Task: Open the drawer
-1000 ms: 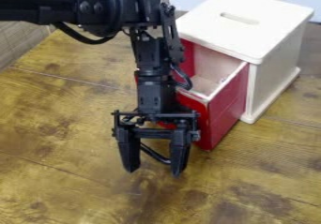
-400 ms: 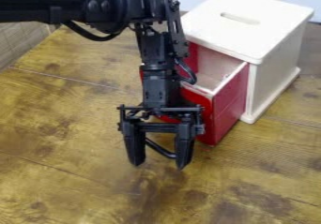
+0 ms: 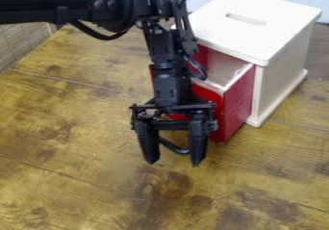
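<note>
Drawer [image 3: 233, 100], glossy red with pinkish inner walls, juts out from the cream-white cabinet [image 3: 256, 43], which has a slot on top and stands at the far right. The drawer's right outer side and a strip of its open top show; the robot arm [image 3: 164, 49] hides most of its front, so its handle cannot be made out.

The arm reaches in from the far left and bends down in front of the drawer. Its black gripper [image 3: 176, 154] points downward at the near side of the drawer, fingers spread apart, released, with nothing between them. Whether it touches the drawer front cannot be told.

Open room lies to the left and toward the near edge of the view, where bare wooden tabletop [image 3: 71, 142] stretches away from the fingers. To the right, the drawer and cabinet stand in the way, the cabinet's near corner just beside the drawer's side wall.
</note>
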Available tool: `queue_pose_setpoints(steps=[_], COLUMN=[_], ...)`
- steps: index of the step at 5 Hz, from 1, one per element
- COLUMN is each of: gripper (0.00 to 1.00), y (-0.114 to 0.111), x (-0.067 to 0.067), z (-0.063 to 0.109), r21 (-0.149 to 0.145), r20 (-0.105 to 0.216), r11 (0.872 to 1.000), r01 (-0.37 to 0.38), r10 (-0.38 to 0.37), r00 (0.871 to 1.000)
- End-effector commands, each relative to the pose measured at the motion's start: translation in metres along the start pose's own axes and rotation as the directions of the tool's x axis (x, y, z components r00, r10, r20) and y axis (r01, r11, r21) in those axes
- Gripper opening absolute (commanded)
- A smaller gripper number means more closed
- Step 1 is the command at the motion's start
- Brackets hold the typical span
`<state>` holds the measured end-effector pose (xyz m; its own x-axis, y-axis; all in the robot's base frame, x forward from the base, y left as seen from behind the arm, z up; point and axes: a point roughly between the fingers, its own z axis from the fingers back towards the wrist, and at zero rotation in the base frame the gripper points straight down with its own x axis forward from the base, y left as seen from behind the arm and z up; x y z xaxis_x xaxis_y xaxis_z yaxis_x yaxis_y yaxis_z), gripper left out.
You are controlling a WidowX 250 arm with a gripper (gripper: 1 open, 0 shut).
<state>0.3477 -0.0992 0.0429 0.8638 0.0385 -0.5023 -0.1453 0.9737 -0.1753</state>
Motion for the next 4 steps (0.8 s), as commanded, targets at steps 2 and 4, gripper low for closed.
queue_pose_setpoints(steps=[2,4], gripper=[0.00,0.00], y=[-0.001,0.007], x=[-0.003,-0.024], z=[0.023,0.027], r21=[-0.016,-0.021], r20=[0.054,0.042], r11=[0.999,1.000], r01=[-0.034,-0.013], r10=[0.035,0.013], r00=[0.998,0.999])
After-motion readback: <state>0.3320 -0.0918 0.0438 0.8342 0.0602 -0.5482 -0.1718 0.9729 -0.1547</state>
